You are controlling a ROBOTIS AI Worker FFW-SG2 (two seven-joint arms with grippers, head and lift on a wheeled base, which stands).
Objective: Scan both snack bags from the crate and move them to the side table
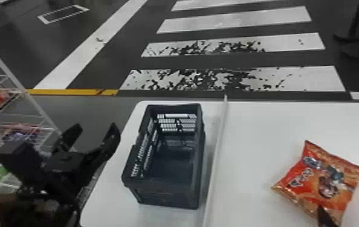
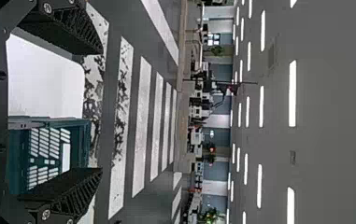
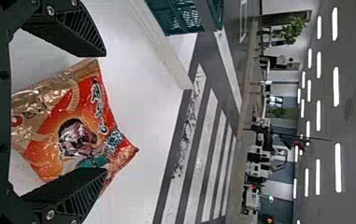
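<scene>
Spread widest, a white tabletop (image 1: 257,126), parted front to back by a raised pale strip (image 1: 217,151). To the right of it, perhaps the side table already; hard to judge. On the left part, near the strip, a dark crate (image 1: 163,193), with nothing to be made out inside. To the left of the crate, the left gripper (image 1: 96,126), wide at the tips, holding nothing, well apart from the orange bag (image 1: 318,178). Far nearer to the bag, the right gripper (image 3: 105,113), also wide and unloaded.

From there, find the bag below and ahead, flat on the right-hand part, with most of its bulk forward and to the left in the head view. In size, nearly as broad as long: longer sides, apparently, slanting from far left to near right, aslant to the reach rather than in line with it. In the head view, one finger over the near edge, the other off to the right side; touching or above, cannot tell.

If set down for good, needs a lift straight up, then back, clear of the near corner. If still to be grasped, needs a slight shift left, and to be low enough, before closing, or risks pinching just that corner and twisting the soft wrapper.
</scene>
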